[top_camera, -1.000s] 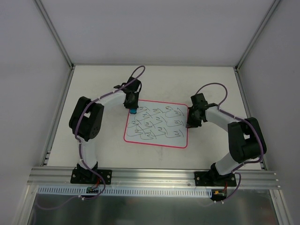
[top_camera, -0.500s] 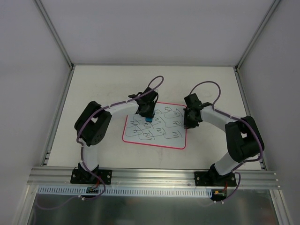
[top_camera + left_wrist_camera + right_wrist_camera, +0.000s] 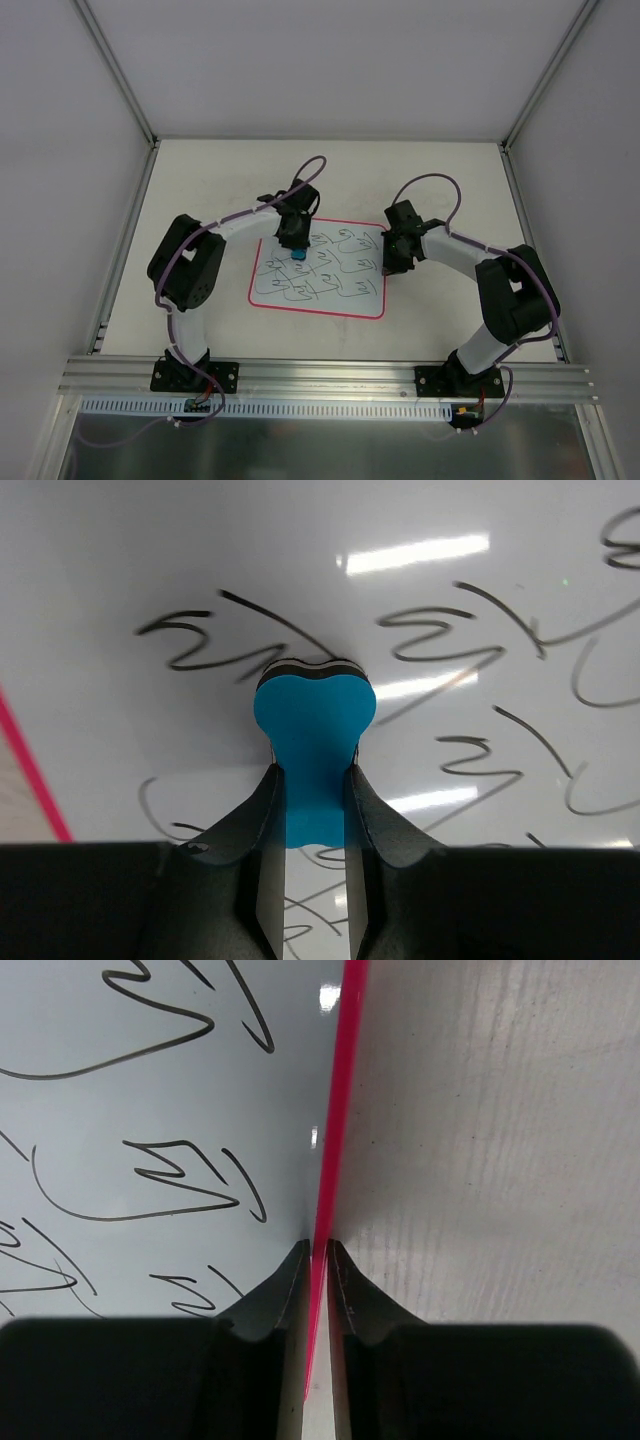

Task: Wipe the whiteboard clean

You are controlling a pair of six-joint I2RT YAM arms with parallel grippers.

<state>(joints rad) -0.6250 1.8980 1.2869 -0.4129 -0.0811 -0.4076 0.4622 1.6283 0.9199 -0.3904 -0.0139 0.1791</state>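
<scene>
Whiteboard [image 3: 330, 296] lay flat mid-desk [image 3: 440, 180], covered in scribbles. Left claw [image 3: 313, 780] gripped blue eraser [image 3: 313, 715], pad on board near far edge. Right claw [image 3: 318, 1250] pinched board's pink right edge. Wiping step seemed barely begun; next move probably needed firm sweeps across marks.

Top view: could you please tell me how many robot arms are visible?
2. The left arm holds a blue eraser on the whiteboard; the right arm pinches the whiteboard's right edge. None appears hidden.

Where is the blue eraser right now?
In the top view, the blue eraser is pinched in the left gripper, its tip against the whiteboard's far-left area among the scribbles.
</scene>
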